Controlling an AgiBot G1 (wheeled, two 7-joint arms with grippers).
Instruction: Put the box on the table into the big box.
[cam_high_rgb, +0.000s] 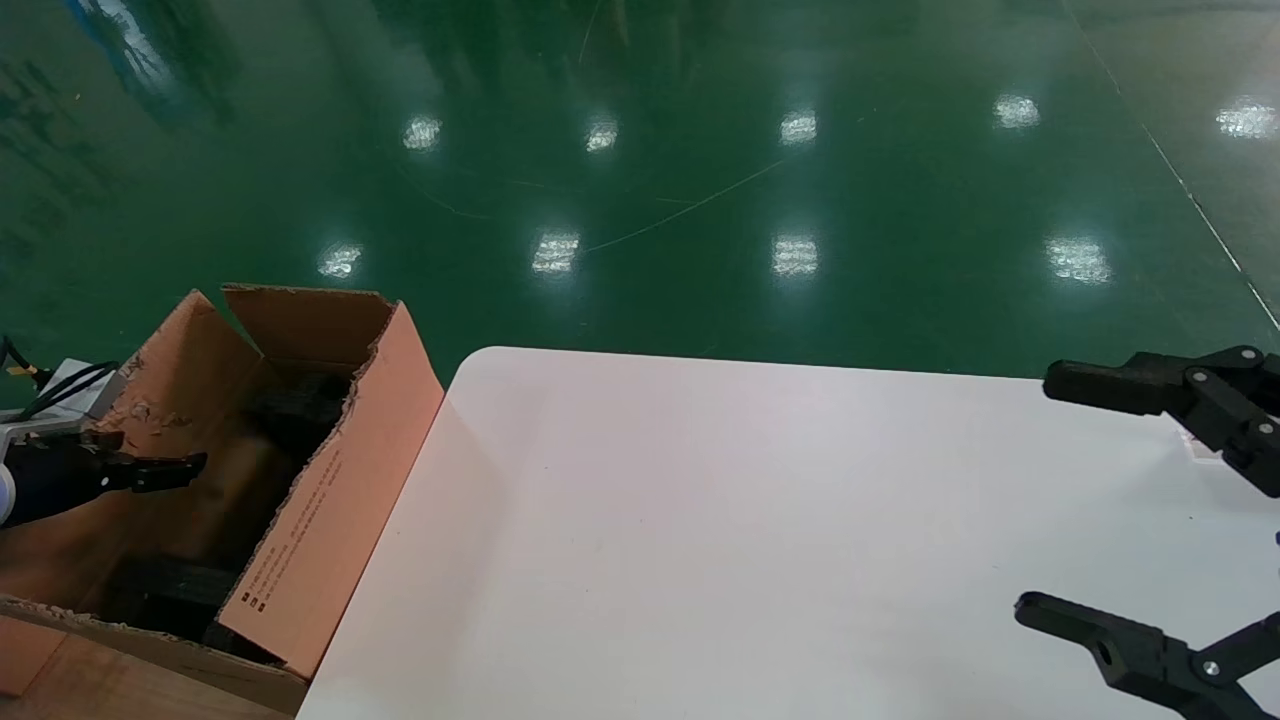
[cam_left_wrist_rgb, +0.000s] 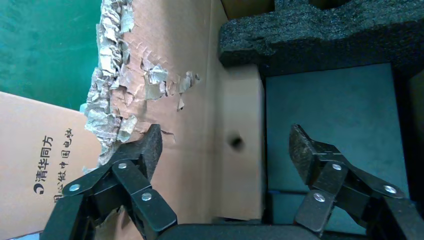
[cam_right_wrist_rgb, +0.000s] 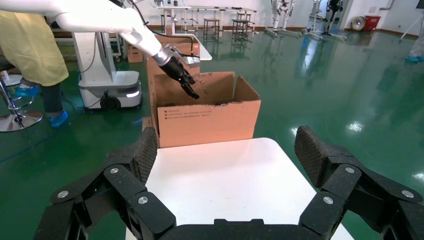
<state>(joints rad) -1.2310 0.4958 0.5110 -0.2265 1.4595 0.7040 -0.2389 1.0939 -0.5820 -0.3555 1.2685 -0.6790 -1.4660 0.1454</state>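
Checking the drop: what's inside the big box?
Black foam and a small brown box lie inside the big box, under the open left gripper. Its lower corners are hidden.

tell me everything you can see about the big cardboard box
The big box is a brown corrugated carton standing open beside the table, at its left edge. Its tall flaps point up; one has a ragged, torn edge, and the flap facing the table carries small black printed text. Black foam padding lines the inside. The left gripper hangs over the opening with its fingers spread, touching nothing visible.
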